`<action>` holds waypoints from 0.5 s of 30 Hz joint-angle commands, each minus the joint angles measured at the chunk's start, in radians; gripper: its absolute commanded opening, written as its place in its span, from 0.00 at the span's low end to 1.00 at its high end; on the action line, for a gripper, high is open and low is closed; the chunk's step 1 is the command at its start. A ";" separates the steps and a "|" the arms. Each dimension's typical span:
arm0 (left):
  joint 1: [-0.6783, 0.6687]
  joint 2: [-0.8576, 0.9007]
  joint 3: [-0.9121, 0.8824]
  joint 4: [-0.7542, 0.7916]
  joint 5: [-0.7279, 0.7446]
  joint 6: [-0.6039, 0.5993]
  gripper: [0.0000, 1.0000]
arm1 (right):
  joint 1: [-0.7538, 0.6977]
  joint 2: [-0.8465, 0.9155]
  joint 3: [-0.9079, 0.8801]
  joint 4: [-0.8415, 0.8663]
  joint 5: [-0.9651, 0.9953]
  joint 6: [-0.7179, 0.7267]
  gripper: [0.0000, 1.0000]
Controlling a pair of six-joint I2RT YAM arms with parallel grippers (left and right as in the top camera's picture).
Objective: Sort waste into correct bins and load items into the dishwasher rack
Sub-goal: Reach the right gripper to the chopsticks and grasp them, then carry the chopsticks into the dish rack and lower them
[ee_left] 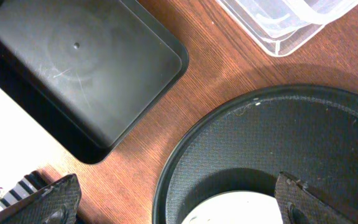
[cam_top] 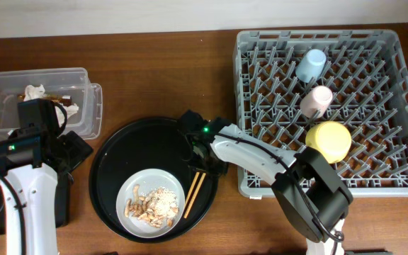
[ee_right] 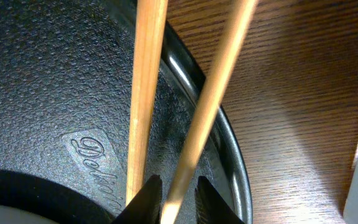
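Wooden chopsticks, smooth pale round sticks, sit at the right rim of the pebbled round black tray. Right gripper is closing on one stick. Left gripper is spread wide over the tray's left rim, near the smooth flat black tray and clear plastic tub on the wood-grain table. Crumbly scraps lie on the round white plate.

The overhead camera is fixed above the surface and faces straight down from a distance. It covers both arms, the dishwasher rack and the round black tray. The left wrist camera faces down at close range onto the flat black tray and a clear tub corner. The right wrist camera sits very close, sighting along the chopsticks. All three views share the round black tray's rim and the surface.
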 commanded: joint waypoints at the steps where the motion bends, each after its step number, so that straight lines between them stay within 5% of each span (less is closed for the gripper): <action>1: 0.005 0.000 0.004 -0.001 -0.014 -0.009 0.99 | 0.031 0.013 -0.024 0.024 0.028 0.030 0.21; 5: 0.004 0.000 0.004 -0.001 -0.014 -0.009 0.99 | 0.041 0.013 -0.029 0.047 0.030 0.030 0.04; 9: 0.005 0.000 0.004 -0.001 -0.014 -0.009 0.99 | 0.023 -0.022 -0.001 -0.002 0.029 0.012 0.04; 13: 0.005 0.000 0.004 -0.001 -0.014 -0.009 0.99 | -0.082 -0.148 0.151 -0.146 0.027 -0.215 0.04; 15: 0.005 0.000 0.004 -0.001 -0.014 -0.009 0.99 | -0.169 -0.221 0.254 -0.212 0.028 -0.454 0.04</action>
